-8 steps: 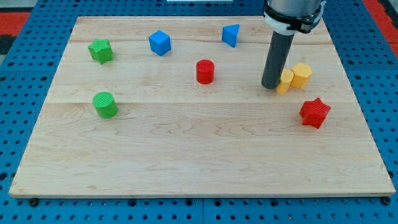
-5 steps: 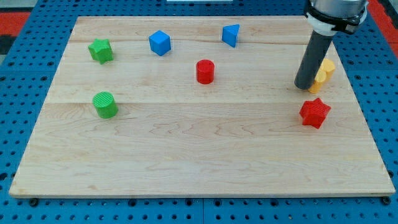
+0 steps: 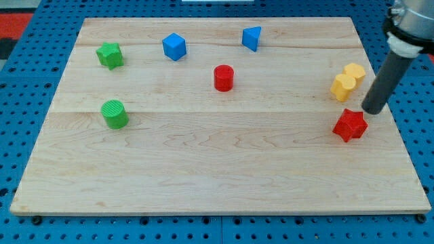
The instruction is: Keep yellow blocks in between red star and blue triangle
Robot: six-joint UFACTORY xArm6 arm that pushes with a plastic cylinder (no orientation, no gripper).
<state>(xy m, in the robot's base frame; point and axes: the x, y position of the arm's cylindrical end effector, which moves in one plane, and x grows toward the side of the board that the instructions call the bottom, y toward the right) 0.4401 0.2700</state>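
Two yellow blocks sit close together at the view's right: one [image 3: 342, 87] lower left, the other [image 3: 354, 72] upper right. The red star [image 3: 350, 125] lies just below them. The blue triangle [image 3: 252, 38] is near the view's top, well to their left. My tip [image 3: 372, 110] is at the right of the board, just right of and slightly above the red star, and below right of the yellow blocks.
A red cylinder [image 3: 223, 78] stands near the middle. A blue cube [image 3: 173, 47] is at the top left of centre. A green star [image 3: 109, 55] and a green cylinder [image 3: 114, 114] are at the left. The wooden board [image 3: 203, 169] lies on a blue pegboard.
My tip has swept right, from left of the yellow blocks to right of the red star. The yellow blocks moved right, and the red star shifted slightly right.
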